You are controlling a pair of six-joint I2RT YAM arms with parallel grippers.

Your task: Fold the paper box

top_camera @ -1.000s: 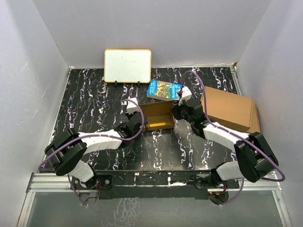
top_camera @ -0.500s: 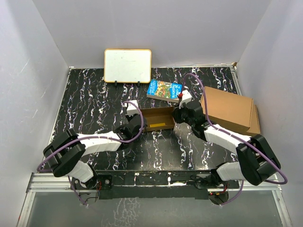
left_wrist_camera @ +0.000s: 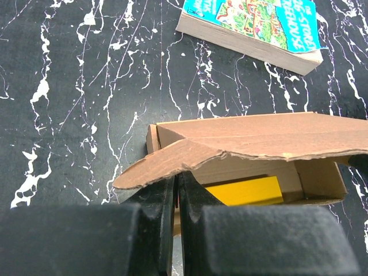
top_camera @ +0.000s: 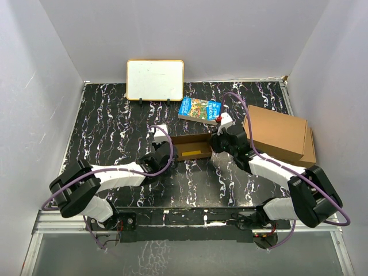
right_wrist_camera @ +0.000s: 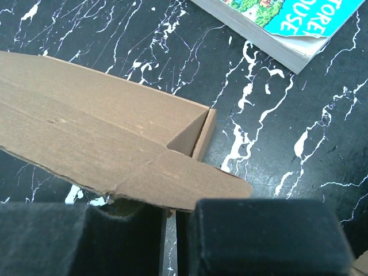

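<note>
The paper box (top_camera: pixel 191 147) is a small brown cardboard tray in the middle of the table, with a yellow piece (left_wrist_camera: pixel 244 191) inside. Its lid panel (left_wrist_camera: pixel 259 138) leans over the opening, and a rounded tab hangs over each end. My left gripper (top_camera: pixel 164 154) is at the box's left end. In the left wrist view the left gripper (left_wrist_camera: pixel 176 192) is pinched shut on the lid panel's edge by the tab. My right gripper (top_camera: pixel 217 141) is at the right end. In the right wrist view the right gripper (right_wrist_camera: pixel 171 217) is shut on the lid panel's edge by the tab.
A blue picture book (top_camera: pixel 199 108) lies just behind the box, also seen in the wrist views (left_wrist_camera: pixel 253 26) (right_wrist_camera: pixel 287 23). Two larger brown boxes (top_camera: pixel 279 135) are stacked at the right. A small whiteboard (top_camera: pixel 155 79) stands at the back wall.
The lid panel has tipped further forward over the box's opening. Both grippers have shifted slightly with the lid panel and stay closed on it.
</note>
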